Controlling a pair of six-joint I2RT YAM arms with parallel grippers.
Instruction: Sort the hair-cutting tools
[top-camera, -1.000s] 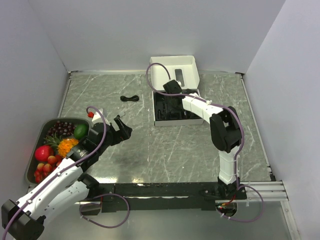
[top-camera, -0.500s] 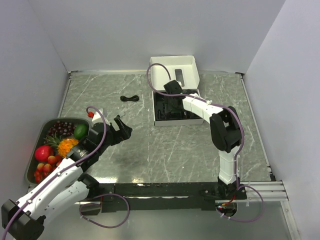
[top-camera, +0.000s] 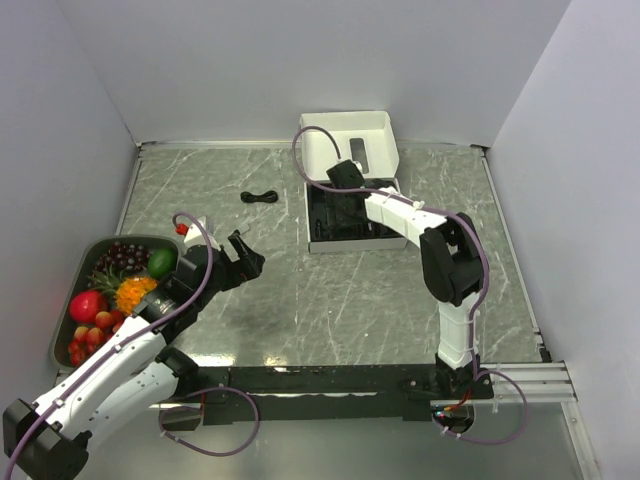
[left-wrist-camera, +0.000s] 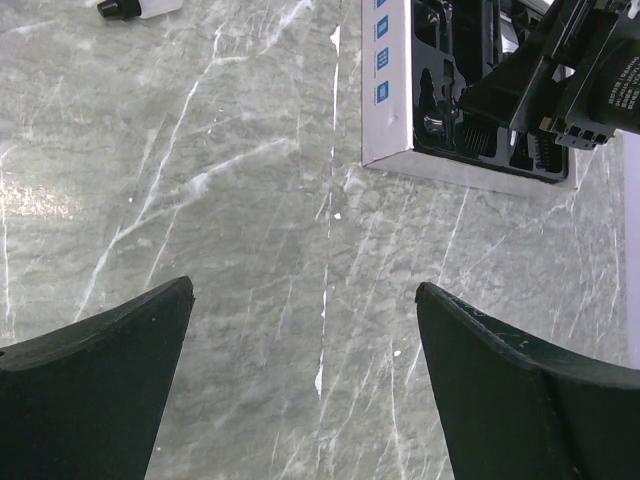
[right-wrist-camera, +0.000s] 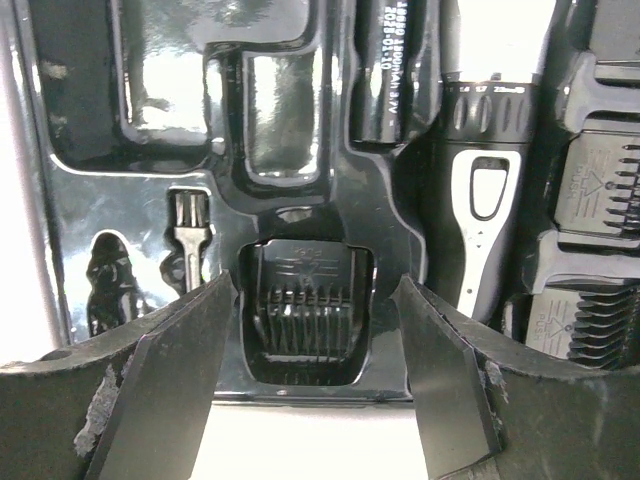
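The comb guard (right-wrist-camera: 308, 320) lies in a slot of the black tray (right-wrist-camera: 150, 130), just beside the clipper (right-wrist-camera: 482, 200). The right jaws stand spread on both sides of the guard and do not pinch it. The cable (top-camera: 260, 197) lies on the surface (top-camera: 200, 180), left of the box (top-camera: 345, 135), and the left jaws are spread wide above the surface.

**Two white-and-black arms, purple cables**

Left arm (top-camera: 120, 365) and right arm (top-camera: 452, 335): white shells, black joints. A purple cable (top-camera: 297, 152) loops along each. Black base rail (top-camera: 330, 380) under both. Left fingers (left-wrist-camera: 90, 400) matte black, wedge-shaped. Right fingers (right-wrist-camera: 165, 385) glossy black, edges chipped grey. White-printed black label (left-wrist-camera: 625, 85) on right wrist housing.
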